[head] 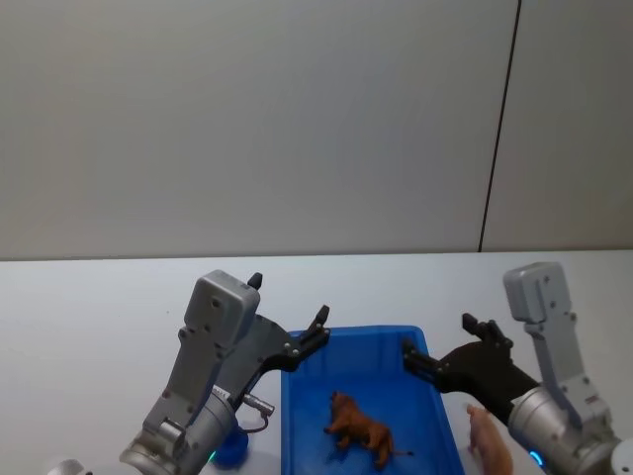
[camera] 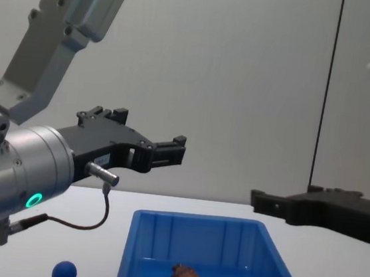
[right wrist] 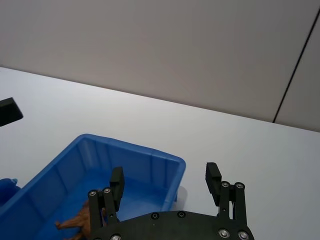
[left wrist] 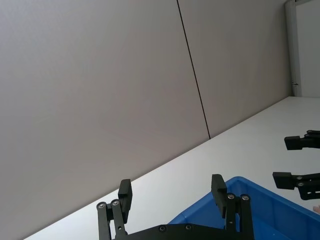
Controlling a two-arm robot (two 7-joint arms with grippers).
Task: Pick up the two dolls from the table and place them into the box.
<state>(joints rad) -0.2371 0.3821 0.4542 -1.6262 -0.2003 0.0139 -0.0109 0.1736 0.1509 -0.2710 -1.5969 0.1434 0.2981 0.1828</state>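
Brown doll (head: 361,430) in box (head: 371,332) — pink doll (head: 488,442) on table (head: 99,297)
Left gripper (left wrist: 171,186), right gripper (right wrist: 165,174) gaping, empty, above box — pink doll beneath right

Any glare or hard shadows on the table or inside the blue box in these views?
Head view: even, diffuse light; table without glare, only a faint shadow under the brown doll in the box; the open left gripper and right gripper near its far corners cast no hard shadows. Right wrist view: soft shadow beside the box corner.
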